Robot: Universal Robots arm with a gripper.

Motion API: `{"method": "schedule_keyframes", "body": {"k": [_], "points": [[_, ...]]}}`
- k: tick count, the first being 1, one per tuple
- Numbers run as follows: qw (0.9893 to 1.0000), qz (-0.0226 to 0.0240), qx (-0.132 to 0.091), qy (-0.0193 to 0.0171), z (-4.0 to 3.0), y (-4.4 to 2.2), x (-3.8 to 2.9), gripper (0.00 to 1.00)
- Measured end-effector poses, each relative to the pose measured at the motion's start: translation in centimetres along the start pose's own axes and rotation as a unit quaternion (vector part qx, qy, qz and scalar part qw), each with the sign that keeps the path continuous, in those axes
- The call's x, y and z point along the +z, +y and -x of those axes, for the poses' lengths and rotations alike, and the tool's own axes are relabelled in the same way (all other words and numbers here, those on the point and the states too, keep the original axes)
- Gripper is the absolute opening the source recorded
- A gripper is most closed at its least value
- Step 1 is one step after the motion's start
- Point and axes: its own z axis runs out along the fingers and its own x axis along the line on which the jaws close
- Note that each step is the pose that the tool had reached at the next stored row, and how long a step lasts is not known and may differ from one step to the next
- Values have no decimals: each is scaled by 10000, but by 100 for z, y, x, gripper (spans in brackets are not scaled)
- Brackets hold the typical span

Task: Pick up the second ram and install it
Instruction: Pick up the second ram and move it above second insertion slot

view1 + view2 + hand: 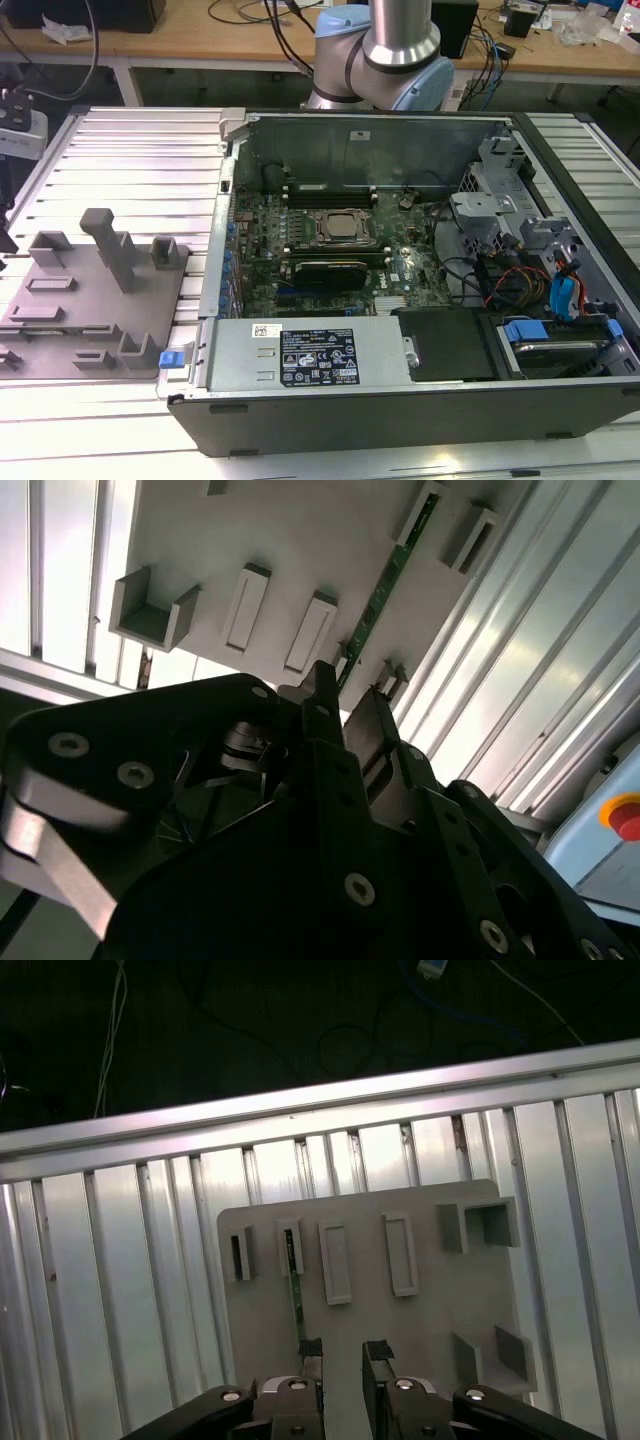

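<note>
1. The gripper (342, 1355) hangs over the grey holder tray (430, 1330) with its fingers apart and nothing between them.
2. The RAM stick (296, 1295) stands on edge in the tray, its thin green top edge facing up. One end sits in a small bracket and the other reaches toward the gripper.
3. Its long axis runs straight away from the gripper across the tray, parallel to the long sides of the tray's raised slots and to the ribs of the metal table (120, 1290).
4. In the first wrist view the stick lines up with 1 finger (310, 1358) rather than with the gap. A straight descent from here could bring that finger down on the stick's top edge.
5. In the second wrist view the RAM stick (385, 585) ends just beside the gripper (348, 715). A grip that near 1 end would probably let it pivot, or catch on its bracket.
</note>
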Motion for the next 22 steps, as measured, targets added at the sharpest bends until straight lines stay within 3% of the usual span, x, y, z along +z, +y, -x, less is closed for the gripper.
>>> {"method": "schedule_keyframes", "body": {"k": [7,10,11,12,13,14,22], "points": [[10000,0,-1,0,-12,-4,47,30],[10000,-1,0,5,-132,-23,75,30],[10000,-5,1,32,-140,-26,88,30],[10000,-15,1,98,-147,-56,114,30],[9999,-21,-5,138,-124,-227,164,30],[9999,-21,-6,140,-119,-263,229,30],[9999,-22,-6,140,-119,-266,348,30]]}}
